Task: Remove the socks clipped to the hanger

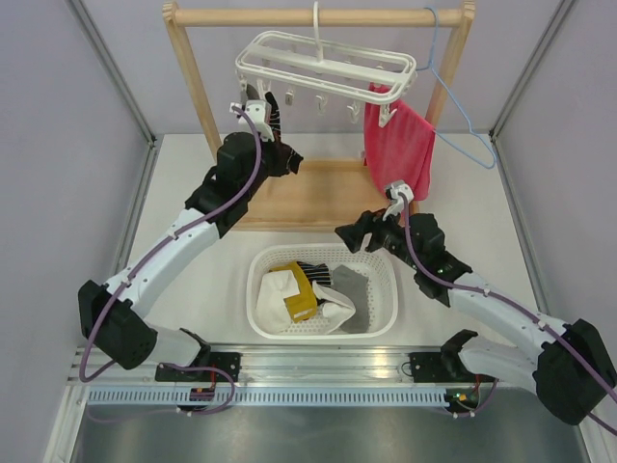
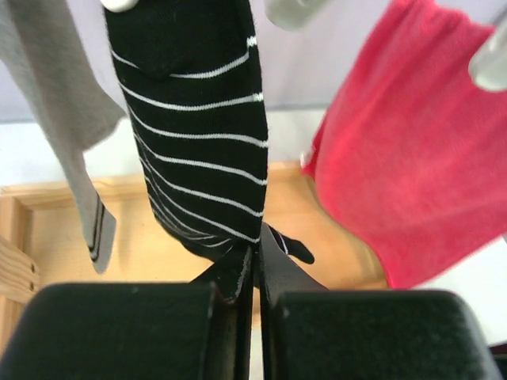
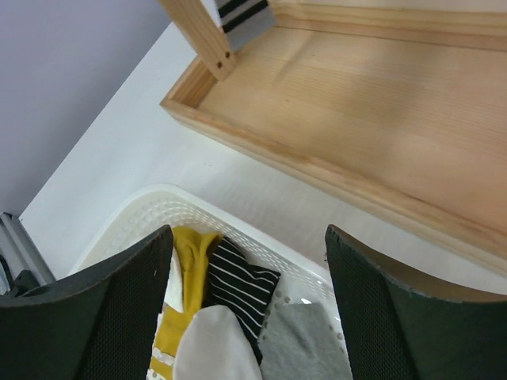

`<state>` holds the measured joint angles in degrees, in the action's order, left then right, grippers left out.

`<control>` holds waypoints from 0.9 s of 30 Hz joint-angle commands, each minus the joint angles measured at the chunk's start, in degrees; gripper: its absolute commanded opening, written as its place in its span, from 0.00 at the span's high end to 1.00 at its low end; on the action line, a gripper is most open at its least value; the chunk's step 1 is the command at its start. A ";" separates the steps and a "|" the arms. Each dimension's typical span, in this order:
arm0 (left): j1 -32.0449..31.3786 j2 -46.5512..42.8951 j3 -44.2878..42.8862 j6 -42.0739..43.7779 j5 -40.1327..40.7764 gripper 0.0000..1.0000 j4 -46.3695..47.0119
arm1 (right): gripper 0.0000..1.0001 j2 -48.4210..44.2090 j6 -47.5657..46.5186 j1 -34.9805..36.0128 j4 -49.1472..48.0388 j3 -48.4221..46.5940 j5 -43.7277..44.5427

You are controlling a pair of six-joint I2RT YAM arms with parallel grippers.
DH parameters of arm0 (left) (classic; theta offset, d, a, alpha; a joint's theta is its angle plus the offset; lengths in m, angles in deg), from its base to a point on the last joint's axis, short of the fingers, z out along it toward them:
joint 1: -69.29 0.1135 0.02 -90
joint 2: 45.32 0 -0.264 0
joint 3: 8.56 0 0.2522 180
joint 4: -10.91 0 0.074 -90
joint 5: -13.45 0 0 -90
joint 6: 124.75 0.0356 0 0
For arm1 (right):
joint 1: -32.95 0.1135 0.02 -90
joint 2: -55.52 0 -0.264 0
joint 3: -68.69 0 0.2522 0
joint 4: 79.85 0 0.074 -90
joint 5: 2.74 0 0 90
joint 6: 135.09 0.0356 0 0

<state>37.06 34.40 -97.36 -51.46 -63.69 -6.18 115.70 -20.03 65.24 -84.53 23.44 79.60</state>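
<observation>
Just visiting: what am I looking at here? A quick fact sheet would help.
Left tool: shut on the black striped sock's lower end
Right tool: open, over the white basket's edge
White hanger: holds that sock, a grey sock, a red towel
In basket: yellow, striped, white, grey socks

Cut off at upper edge, toward hanger: tops of striped sock and grey sock.
Hidden between fingers of left gripper: striped sock's lower end.
Blurred: hanger clips, hold unreadable.
Cut at right edge, under hanger's right end: red towel.
From above, under hanger's left end: hanging socks largely masked by left arm.
</observation>
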 commanded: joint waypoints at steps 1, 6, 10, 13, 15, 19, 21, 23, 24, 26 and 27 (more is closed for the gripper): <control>0.15 -1.67 -3.00 -3.42 -6.53 0.98 -7.63 | 0.19 1.16 -4.05 3.82 -3.10 -6.47 3.88; 0.15 -2.82 -3.70 -3.94 -11.63 0.98 -12.57 | 0.18 4.06 -7.91 6.46 -0.82 -13.77 4.58; 0.15 -3.78 -3.00 -4.65 -15.32 0.98 -14.33 | 0.19 6.78 -9.85 8.22 -0.19 -19.22 5.64; 0.15 -4.49 -2.39 -4.74 -17.17 0.98 -14.51 | 0.19 9.07 -10.38 9.01 -0.37 -21.68 6.52; 0.15 -4.84 -2.21 -4.74 -17.70 0.98 -14.42 | 0.19 11.09 -10.99 9.45 -0.11 -23.52 6.69; 0.15 -5.28 -1.95 -5.35 -19.01 0.98 -14.42 | 0.20 14.86 -11.96 11.99 0.33 -26.17 8.53; 0.15 -5.19 -1.95 -5.61 -19.89 0.98 -14.33 | 0.20 16.19 -12.84 12.88 1.03 -27.74 10.11; 0.15 -5.19 -1.95 -5.61 -20.50 0.98 -14.33 | 0.20 18.03 -13.37 13.76 1.56 -28.80 10.82; 0.15 -5.28 -1.86 -5.61 -20.60 0.98 -14.33 | 0.20 18.65 -13.63 14.02 1.65 -29.68 11.17; 0.15 -5.54 -1.77 -5.79 -20.77 0.98 -14.33 | 0.20 20.32 -13.90 14.55 1.65 -30.47 11.79; 0.15 -5.72 -1.51 -5.88 -20.86 0.98 -14.25 | 0.20 20.93 -14.24 14.73 1.82 -31.52 12.14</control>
<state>37.08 30.71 -98.41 -55.35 -82.68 -20.54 135.37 -32.38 79.43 -82.26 -4.17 89.33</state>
